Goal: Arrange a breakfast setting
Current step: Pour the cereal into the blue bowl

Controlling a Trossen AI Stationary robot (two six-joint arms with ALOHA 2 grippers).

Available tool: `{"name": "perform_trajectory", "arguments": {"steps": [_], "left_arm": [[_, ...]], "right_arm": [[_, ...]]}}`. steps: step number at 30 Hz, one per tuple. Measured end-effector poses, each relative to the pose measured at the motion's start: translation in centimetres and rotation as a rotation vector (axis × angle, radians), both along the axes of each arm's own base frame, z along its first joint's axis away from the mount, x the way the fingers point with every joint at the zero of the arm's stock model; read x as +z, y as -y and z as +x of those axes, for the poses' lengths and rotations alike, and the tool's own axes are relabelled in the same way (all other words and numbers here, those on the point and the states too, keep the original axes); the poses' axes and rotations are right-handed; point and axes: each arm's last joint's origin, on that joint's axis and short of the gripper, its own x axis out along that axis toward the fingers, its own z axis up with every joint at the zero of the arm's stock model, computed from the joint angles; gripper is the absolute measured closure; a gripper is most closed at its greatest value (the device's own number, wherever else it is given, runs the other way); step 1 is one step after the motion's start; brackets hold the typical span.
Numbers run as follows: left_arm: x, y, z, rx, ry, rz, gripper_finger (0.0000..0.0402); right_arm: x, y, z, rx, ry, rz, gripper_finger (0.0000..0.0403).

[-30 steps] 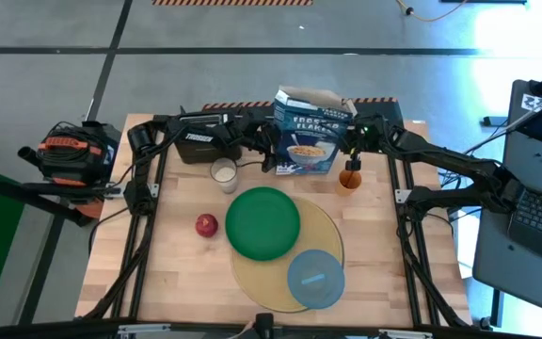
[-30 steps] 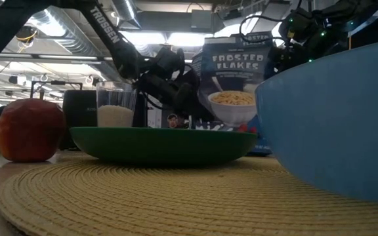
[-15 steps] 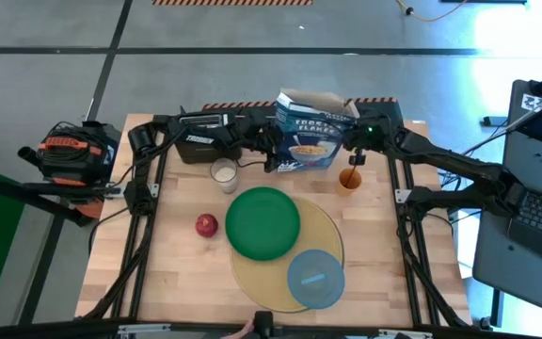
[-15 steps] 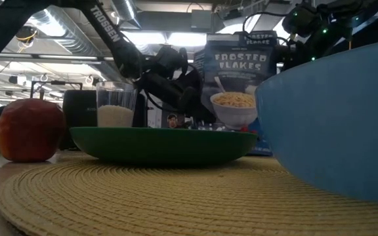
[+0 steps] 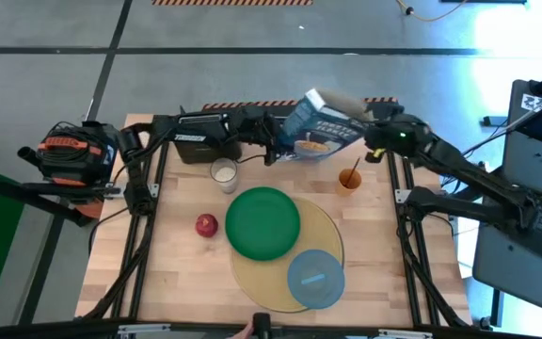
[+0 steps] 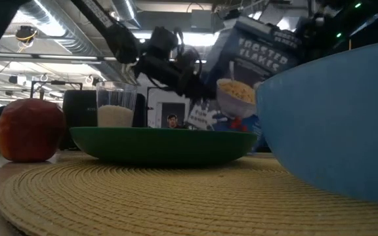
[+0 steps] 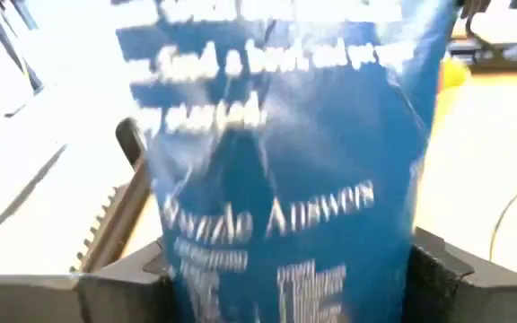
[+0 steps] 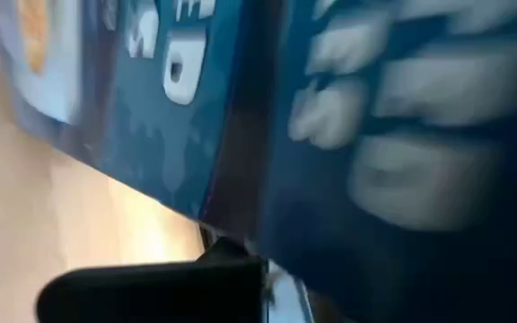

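Both grippers hold the tilted cereal box.

Overhead view evenly bright; low view dim, backlit by ceiling lights; both wrist views motion-blurred.

Blue cereal box is tilted, top flaps open, lifted at the table's far edge. Milk glass and orange cup are set upright either side. Green plate overlaps the round yellow mat; blue-grey bowl is placed on the mat. Red apple lies beside the plate.
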Motion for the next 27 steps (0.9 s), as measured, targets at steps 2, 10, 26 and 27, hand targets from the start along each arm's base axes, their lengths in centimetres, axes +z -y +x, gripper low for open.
{"name": "perform_trajectory", "arguments": {"steps": [2,10,26,27], "left_arm": [[1.0,0.2,-0.3,-0.005,0.018,0.009,0.0165],[1.4,0.7,-0.5,-0.02,-0.005,-0.01,0.019],[11.2,3.5,-6.1,-0.11,0.136,0.046,0.0192],[11.9,4.0,-6.7,-0.121,0.129,0.051,0.0192]], "right_arm": [[0.6,-0.8,-1.0,0.024,0.057,0.004,0.0372],[1.6,-3.4,-4.5,0.022,0.157,-0.026,0.0372],[-0.3,-6.9,-8.2,0.248,0.341,0.044,0.0372],[-0.9,-6.9,-8.0,0.292,0.363,0.046,0.0372]]}}
